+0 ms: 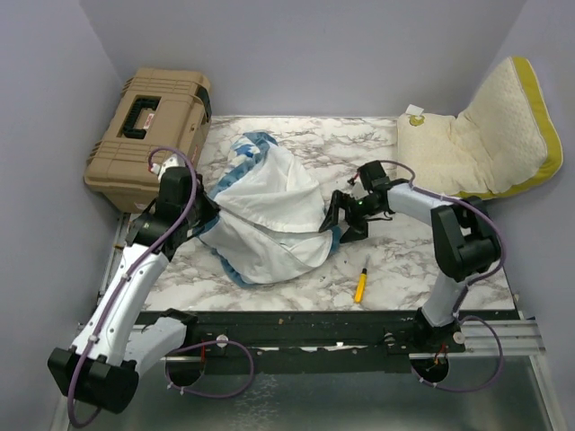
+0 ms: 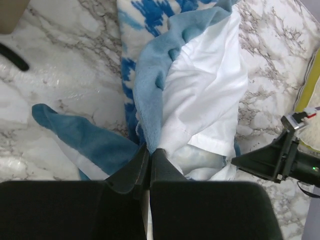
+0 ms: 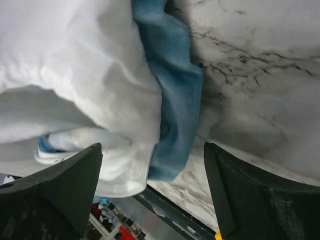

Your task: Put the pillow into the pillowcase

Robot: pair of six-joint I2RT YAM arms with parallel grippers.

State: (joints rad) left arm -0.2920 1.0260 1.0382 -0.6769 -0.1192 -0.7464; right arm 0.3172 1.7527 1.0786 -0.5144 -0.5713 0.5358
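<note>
I find the pillowcase (image 1: 269,211) heaped directly ahead of my right hand (image 1: 334,220), its blue hem between the spread fingers (image 3: 55,195). Bare tabletop (image 1: 359,144) lies on that hand's far side. A yellow-handled screwdriver (image 1: 360,285) lies on its base side. The pillow (image 1: 458,148) rises well behind its wrist. A tan case (image 1: 148,135) stands beyond my left hand (image 1: 208,220).

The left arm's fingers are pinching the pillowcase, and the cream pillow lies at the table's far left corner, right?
Not quite. The left fingers do pinch the pillowcase, but the pillow lies at the far right corner of the table; the top view shows it.
</note>
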